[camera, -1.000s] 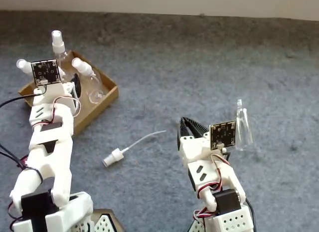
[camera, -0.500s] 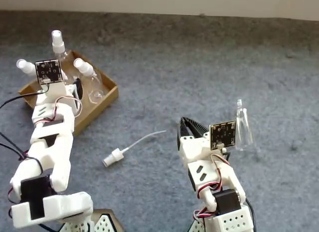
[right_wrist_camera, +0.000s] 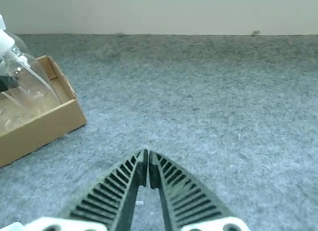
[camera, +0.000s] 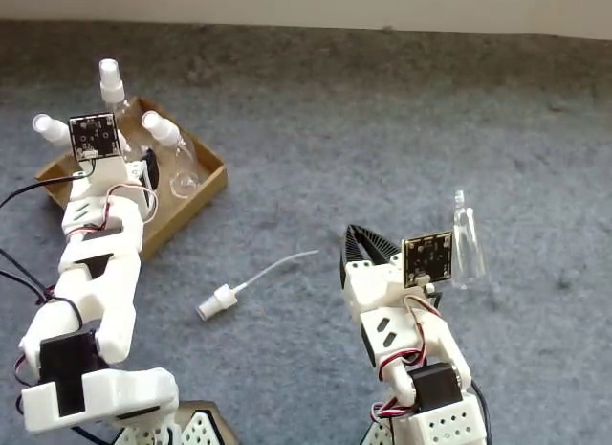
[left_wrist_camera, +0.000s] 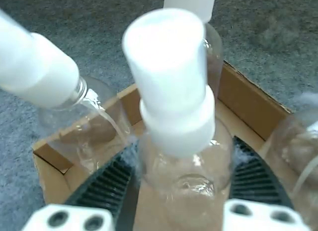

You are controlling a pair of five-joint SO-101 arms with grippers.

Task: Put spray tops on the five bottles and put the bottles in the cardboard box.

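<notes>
The cardboard box (camera: 196,198) lies at the far left of the carpet. My left gripper (left_wrist_camera: 181,184) is over it, shut on a clear bottle (left_wrist_camera: 184,161) with a white spray top (left_wrist_camera: 169,77), one finger on each side of its body. Three other capped bottles lean in the box, their caps (camera: 110,77) (camera: 43,126) (camera: 158,127) sticking up. A loose spray top (camera: 218,302) with its long tube lies on the carpet in the middle. An uncapped clear bottle (camera: 466,239) lies at the right, just beside my right arm. My right gripper (right_wrist_camera: 148,156) is shut and empty above the carpet.
Grey carpet (camera: 335,129) covers the whole work area, with a pale wall along its far edge. The box (right_wrist_camera: 44,126) also appears far off in the right wrist view. Open carpet lies between the box and the right arm.
The left arm has moved slightly down over the box with its bottle. The right arm, the loose spray top and the uncapped bottle have not moved.
</notes>
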